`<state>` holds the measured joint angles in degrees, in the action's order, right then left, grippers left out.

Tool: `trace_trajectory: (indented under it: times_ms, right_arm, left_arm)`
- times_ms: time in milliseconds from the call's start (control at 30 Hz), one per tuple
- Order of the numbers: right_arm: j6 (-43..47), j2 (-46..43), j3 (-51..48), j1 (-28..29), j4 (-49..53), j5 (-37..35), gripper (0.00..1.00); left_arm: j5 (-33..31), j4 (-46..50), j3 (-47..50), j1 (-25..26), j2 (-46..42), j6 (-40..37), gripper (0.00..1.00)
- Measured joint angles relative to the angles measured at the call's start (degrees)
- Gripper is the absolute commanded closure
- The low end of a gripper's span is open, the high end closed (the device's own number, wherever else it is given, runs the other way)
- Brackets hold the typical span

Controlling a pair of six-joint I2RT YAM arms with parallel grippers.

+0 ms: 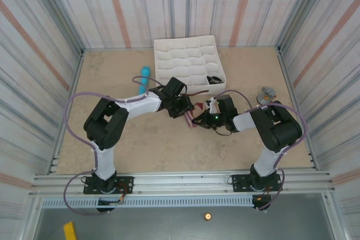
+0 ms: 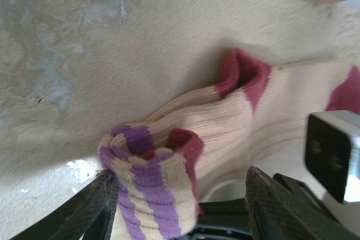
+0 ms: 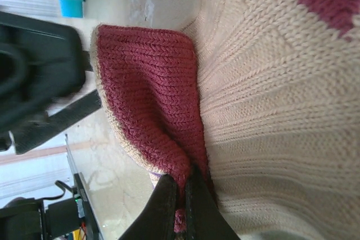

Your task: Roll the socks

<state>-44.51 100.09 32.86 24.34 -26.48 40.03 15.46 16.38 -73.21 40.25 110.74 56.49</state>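
Note:
A beige sock (image 2: 236,122) with maroon toe and heel and a purple-striped cuff (image 2: 149,195) lies on the table between both arms, seen from above as a small bundle (image 1: 193,117). My left gripper (image 2: 183,182) is open, its fingers standing either side of the folded cuff; the cuff rests against the left finger (image 2: 95,206) and a gap shows before the right one. My right gripper (image 3: 184,186) is shut on a maroon fold (image 3: 149,94) of the same sock. From above, the left gripper (image 1: 183,107) and right gripper (image 1: 199,117) meet at mid-table.
A white divided organizer tray (image 1: 185,60) stands at the back, with a dark bundle (image 1: 214,80) in its near right cell. A light-blue cylinder (image 1: 145,77) lies left of the tray. A small grey object (image 1: 267,93) sits at the right. Striped walls surround the table.

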Motion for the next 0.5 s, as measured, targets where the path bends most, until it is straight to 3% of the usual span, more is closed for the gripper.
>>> trace_trajectory:
  times_ms: [500]
  right_arm:
    - [1.66, -0.72, 0.79, 0.02, 3.02, -0.74, 1.0]
  left_arm:
    - [4.57, 14.21, -8.61, -1.7, 6.34, -5.4, 0.44]
